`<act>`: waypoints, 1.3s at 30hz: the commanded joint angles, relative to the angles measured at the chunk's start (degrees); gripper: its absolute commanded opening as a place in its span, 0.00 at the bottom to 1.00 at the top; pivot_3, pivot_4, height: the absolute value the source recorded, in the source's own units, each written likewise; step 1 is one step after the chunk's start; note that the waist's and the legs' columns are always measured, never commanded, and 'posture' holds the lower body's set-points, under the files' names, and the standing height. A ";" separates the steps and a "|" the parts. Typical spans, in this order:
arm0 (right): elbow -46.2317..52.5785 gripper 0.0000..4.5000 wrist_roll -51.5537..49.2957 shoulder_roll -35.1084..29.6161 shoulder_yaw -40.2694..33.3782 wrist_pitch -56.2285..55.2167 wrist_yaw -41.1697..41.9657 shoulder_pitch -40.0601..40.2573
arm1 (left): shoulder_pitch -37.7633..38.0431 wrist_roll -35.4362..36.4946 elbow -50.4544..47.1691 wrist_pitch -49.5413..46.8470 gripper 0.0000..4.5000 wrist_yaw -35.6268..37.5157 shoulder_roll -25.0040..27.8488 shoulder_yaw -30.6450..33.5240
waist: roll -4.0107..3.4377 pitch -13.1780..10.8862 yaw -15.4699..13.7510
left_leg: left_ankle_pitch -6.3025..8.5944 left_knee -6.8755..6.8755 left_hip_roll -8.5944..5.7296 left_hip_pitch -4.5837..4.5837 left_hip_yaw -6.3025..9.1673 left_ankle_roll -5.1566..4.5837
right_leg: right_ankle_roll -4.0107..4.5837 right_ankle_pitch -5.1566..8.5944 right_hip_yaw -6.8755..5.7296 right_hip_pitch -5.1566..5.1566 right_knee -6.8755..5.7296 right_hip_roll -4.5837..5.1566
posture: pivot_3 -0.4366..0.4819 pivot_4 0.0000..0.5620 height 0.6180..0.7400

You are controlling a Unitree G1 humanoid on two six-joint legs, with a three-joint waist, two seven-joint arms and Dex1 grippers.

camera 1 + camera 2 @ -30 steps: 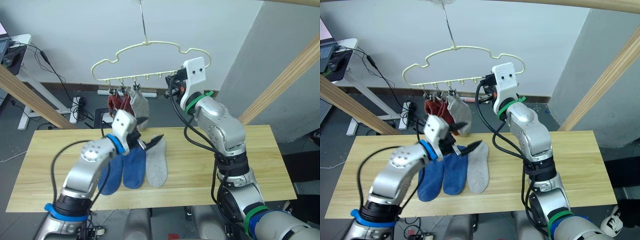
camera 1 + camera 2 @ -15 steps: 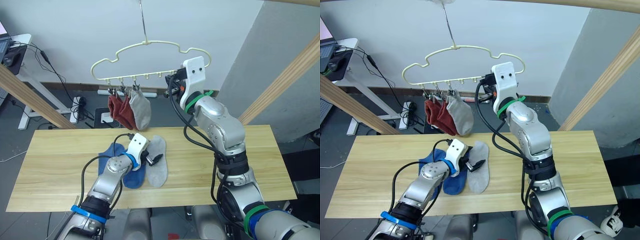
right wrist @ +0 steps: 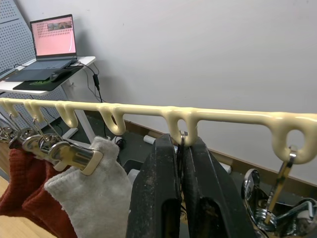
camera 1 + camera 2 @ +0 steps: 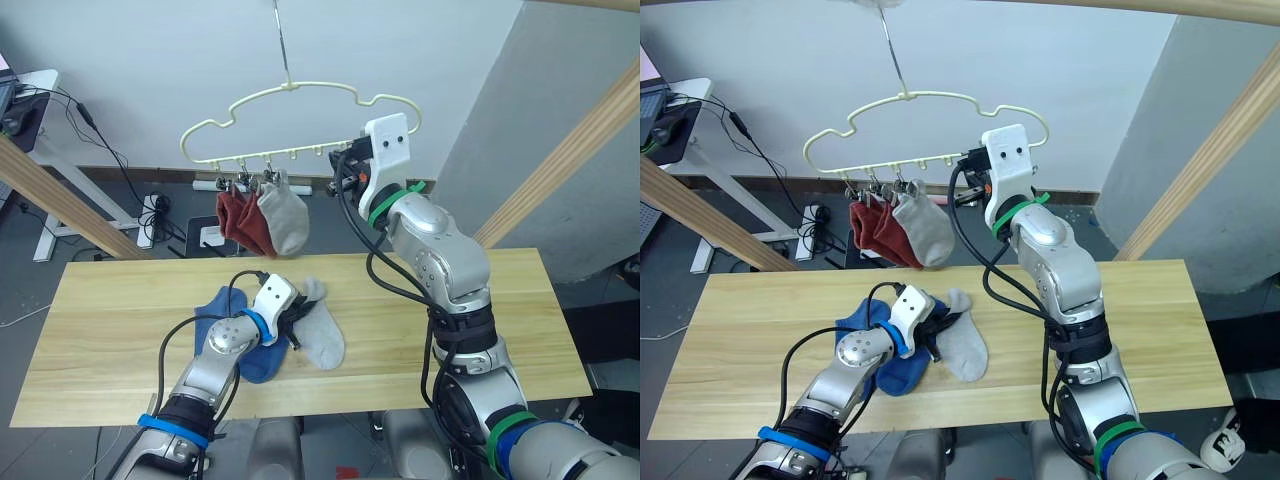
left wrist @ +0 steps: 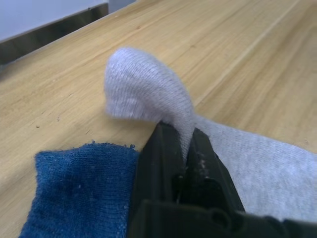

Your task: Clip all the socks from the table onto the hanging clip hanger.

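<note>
On the table (image 4: 120,330), the left gripper (image 5: 181,148) pinches the grey sock (image 5: 143,94) beside the blue socks (image 4: 225,310). The right gripper (image 3: 181,148) is clamped on the clip hanger (image 3: 148,111) overhead.

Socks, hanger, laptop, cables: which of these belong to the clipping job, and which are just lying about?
Job:
clip hanger
grey sock pinched by the left gripper
blue socks on the table
hung red socks, hung grey sock
right gripper

Lying about:
laptop
floor cables
</note>
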State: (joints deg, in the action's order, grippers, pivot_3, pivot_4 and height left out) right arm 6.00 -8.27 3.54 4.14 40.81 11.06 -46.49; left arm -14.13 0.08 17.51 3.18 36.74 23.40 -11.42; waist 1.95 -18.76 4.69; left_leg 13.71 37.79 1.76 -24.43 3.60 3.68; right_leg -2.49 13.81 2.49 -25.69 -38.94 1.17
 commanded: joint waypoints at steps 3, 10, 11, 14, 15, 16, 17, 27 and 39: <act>3.45 0.00 -1.05 0.42 0.26 0.02 -0.30 -0.11 | 3.32 2.46 -8.39 9.89 0.01 0.09 2.05 5.30 | 0.00 0.00 0.13 | 0.00 0.00 0.02 -0.02 0.00 0.00 | 0.00 0.00 0.00 -0.02 -0.01 0.00 | 0.36 0.54 0.85; 4.05 0.00 -1.14 0.06 0.47 0.57 0.11 0.33 | 7.51 0.27 -10.72 24.58 0.01 -2.38 3.34 7.52 | 0.00 0.00 0.13 | 0.00 -0.01 -0.02 -0.04 -0.06 0.00 | 0.00 0.00 0.04 -0.05 0.03 0.08 | 0.36 0.55 0.85; 4.16 0.00 -1.21 0.05 0.46 0.70 0.17 0.33 | 7.63 0.42 -10.62 25.24 0.01 -2.89 3.03 7.79 | 0.00 0.00 0.12 | 0.00 -0.02 -0.02 -0.04 -0.06 0.00 | 0.00 0.00 0.04 -0.05 0.03 0.08 | 0.37 0.55 0.85; 4.40 0.00 -1.30 0.06 0.43 0.98 0.22 0.40 | 7.49 1.88 -10.09 24.90 0.01 -2.30 2.54 7.51 | -0.01 0.00 0.06 | 0.00 -0.01 -0.02 -0.06 -0.03 0.00 | 0.00 0.00 0.00 -0.07 0.02 0.07 | 0.37 0.55 0.85; 4.44 0.00 -1.31 0.07 0.43 1.06 0.22 0.37 | 7.92 2.51 -10.21 24.38 0.01 -1.02 2.70 6.81 | -0.01 0.00 0.10 | 0.00 -0.01 -0.02 -0.06 -0.03 0.00 | 0.00 0.00 0.01 -0.07 0.02 0.07 | 0.36 0.56 0.85; 4.46 0.00 -1.33 0.07 0.43 1.12 0.22 0.35 | 8.24 2.90 -10.32 24.02 0.01 -0.13 2.83 6.32 | -0.01 0.00 0.14 | 0.00 0.00 -0.02 -0.06 -0.04 0.00 | -0.01 0.00 0.02 -0.07 0.02 0.06 | 0.36 0.56 0.85; 4.48 0.00 -1.34 0.03 0.45 1.15 0.24 0.36 | 8.79 3.06 -10.19 22.79 0.01 0.67 3.01 5.86 | -0.01 0.00 0.18 | 0.00 0.00 -0.02 -0.06 -0.06 0.00 | -0.01 0.00 0.03 -0.07 0.02 0.05 | 0.36 0.55 0.85; 4.37 0.00 -1.28 -0.07 0.45 1.40 0.16 0.30 | 6.62 3.59 -6.62 9.83 0.17 -1.74 1.00 7.36 | -0.01 -0.01 0.25 | 0.00 0.01 0.00 -0.07 -0.04 0.00 | -0.05 0.03 0.02 -0.09 -0.01 0.01 | 0.36 0.56 0.85; 4.10 0.00 -1.17 -0.26 0.26 1.26 0.00 0.07 | 2.54 7.70 -11.27 -2.79 0.70 6.68 1.90 4.97 | -0.01 -0.01 0.24 | 0.00 0.01 0.00 -0.08 -0.02 0.00 | -0.03 0.01 0.01 -0.10 -0.02 0.00 | 0.35 0.56 0.85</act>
State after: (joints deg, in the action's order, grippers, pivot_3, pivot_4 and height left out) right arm 7.64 -8.47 3.12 4.48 42.51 11.16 -46.00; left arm -11.00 8.38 7.37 0.85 44.06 25.43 -6.10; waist 1.94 -18.77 4.93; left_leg 13.71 37.83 1.77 -24.51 3.57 3.68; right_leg -2.52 13.83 2.50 -25.78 -38.95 1.16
